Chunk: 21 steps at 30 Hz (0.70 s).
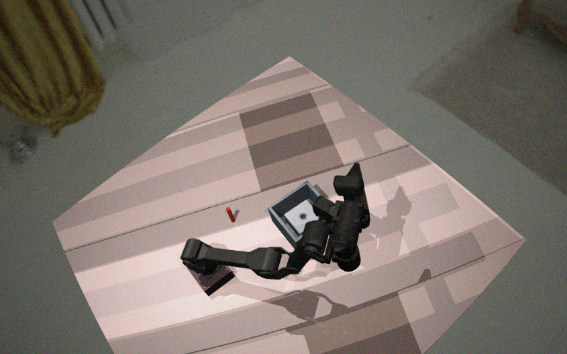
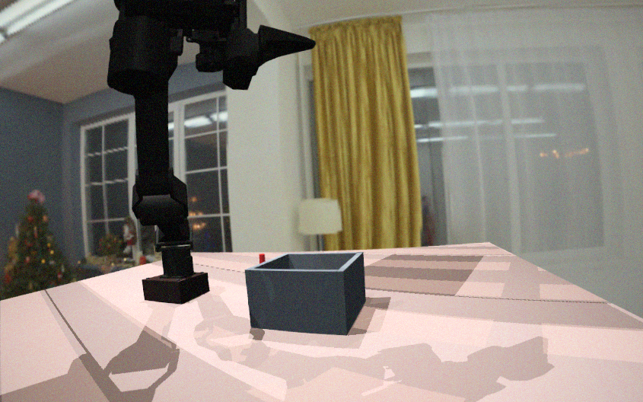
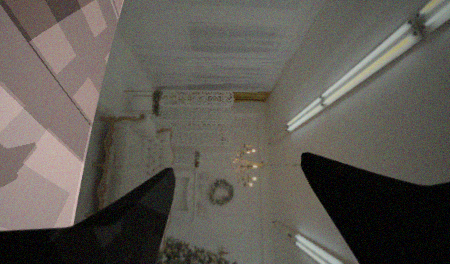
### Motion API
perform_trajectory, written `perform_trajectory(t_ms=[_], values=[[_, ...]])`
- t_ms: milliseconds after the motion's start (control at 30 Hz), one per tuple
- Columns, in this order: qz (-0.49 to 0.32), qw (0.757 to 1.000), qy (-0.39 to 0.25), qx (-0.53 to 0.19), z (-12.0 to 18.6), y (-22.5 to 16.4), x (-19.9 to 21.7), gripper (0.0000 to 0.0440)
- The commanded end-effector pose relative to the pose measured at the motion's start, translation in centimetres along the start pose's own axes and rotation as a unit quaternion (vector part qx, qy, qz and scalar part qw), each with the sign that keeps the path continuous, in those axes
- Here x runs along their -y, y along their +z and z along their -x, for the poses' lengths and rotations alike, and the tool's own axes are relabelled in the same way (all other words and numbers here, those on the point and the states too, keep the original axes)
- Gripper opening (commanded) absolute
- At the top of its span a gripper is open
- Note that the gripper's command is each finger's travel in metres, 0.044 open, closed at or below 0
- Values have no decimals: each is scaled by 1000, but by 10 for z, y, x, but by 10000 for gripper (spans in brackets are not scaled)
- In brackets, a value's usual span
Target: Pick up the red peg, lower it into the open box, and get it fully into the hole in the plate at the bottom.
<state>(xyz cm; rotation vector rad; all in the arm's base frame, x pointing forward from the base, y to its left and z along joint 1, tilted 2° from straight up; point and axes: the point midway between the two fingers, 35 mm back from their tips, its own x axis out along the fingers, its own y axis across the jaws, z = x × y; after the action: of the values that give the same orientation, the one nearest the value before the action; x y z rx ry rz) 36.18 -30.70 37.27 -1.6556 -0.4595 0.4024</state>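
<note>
The red peg (image 1: 230,214) (image 2: 262,258) stands upright on the table, to the left of the box in the top view and partly hidden behind it in the exterior view. The open blue-grey box (image 1: 281,226) (image 2: 296,301) stands on the table. At its bottom lies a light plate (image 1: 295,212) with a round hole (image 1: 302,216); the arm hides part of the box and plate. My gripper (image 3: 237,166) is open, with nothing between its fingers. It is raised high above the table, well away from the peg, and points off sideways past the table's edge.
The arm's dark base (image 1: 220,281) (image 2: 176,289) stands on the table (image 1: 144,184) (image 2: 463,319) near the box. The arm reaches over one side of the box in the top view. The table's edge (image 3: 80,185) shows at the left in the wrist view.
</note>
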Motion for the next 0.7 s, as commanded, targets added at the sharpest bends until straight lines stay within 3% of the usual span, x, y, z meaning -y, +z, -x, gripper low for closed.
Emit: perform_trajectory(t_ms=[0,33,333,667], values=[[14,1000,1,-10,5,-1,4,423],[28,999,2,-21,10,-2,8,439],[150,982,11,-117,53,-2,52,440],[290,934,24,-208,94,18,111,440]])
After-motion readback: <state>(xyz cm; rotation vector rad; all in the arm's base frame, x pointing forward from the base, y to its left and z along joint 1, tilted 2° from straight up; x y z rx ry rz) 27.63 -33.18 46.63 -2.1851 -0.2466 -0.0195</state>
